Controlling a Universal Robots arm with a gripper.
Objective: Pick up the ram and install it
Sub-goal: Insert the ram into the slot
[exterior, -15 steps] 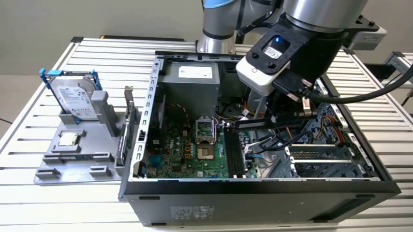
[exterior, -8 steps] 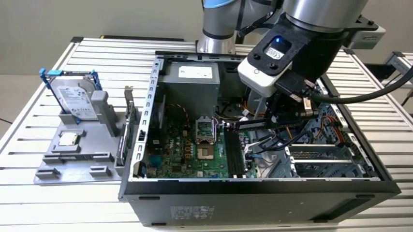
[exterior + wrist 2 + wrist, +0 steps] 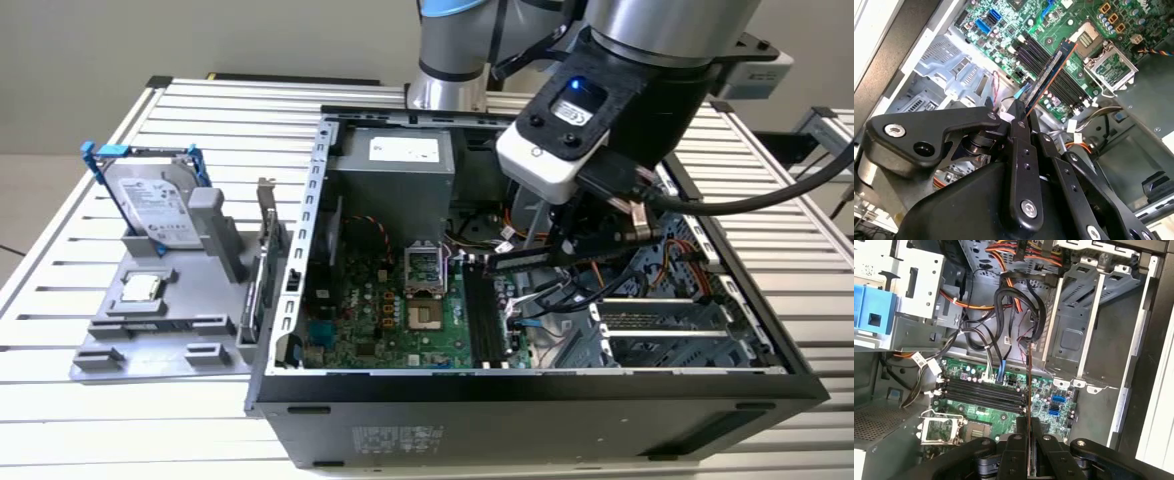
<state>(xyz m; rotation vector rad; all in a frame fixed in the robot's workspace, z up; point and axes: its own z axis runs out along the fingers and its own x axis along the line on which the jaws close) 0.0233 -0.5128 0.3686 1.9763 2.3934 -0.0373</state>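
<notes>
Ram (image 3: 1050,73) gripped edge-on between the fingers (image 3: 1021,148), apparently above the motherboard slots (image 3: 1030,50)

arm links (image 3: 667,25): silver-grey tubes, blue ring (image 3: 454,6) at the rear joint
wrist module (image 3: 541,160): white housing, black faceplate with dark screws, blue lit indicator (image 3: 577,88)
cable (image 3: 747,205): thick, black, coming off the wrist
gripper (image 3: 1024,117): matte black, flat linkage bars, narrow fingers
knuckle plate (image 3: 929,135): black, rounded, two round bosses
fasteners (image 3: 1028,208): silver pins and screws set in the links
</notes>
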